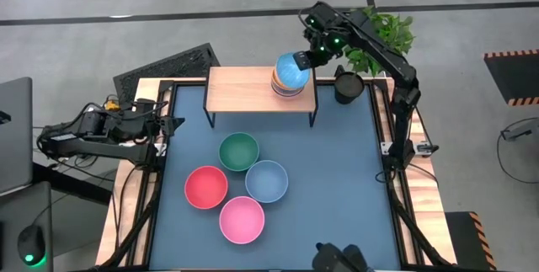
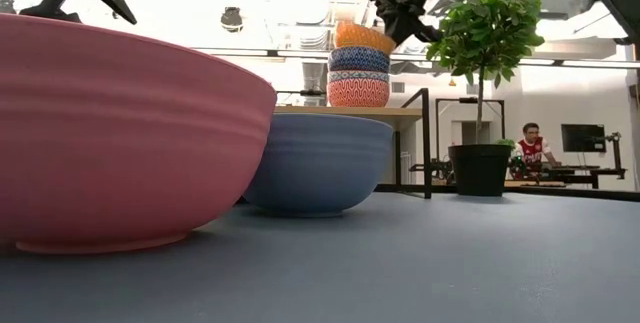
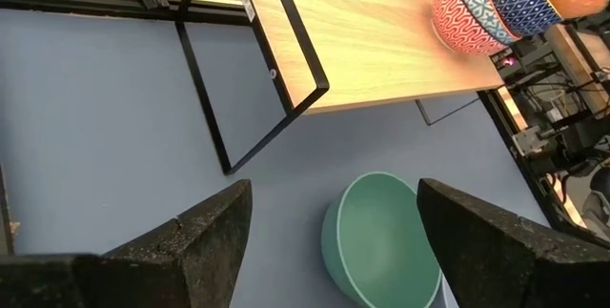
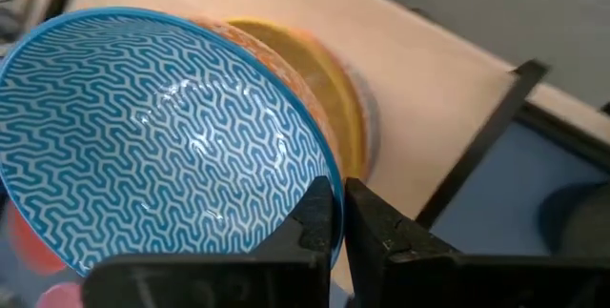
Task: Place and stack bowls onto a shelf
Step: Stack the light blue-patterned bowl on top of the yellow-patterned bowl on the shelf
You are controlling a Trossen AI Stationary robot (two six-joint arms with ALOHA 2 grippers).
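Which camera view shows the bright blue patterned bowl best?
The right wrist view: the bright blue bowl fills it, rim pinched between the right gripper fingers. The high view shows it small, over the shelf. The other two views do not show it clearly.

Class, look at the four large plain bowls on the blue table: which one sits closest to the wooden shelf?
The green bowl. It lies nearest the shelf, just in front of it, while the red, grey-blue and pink bowls sit farther away.
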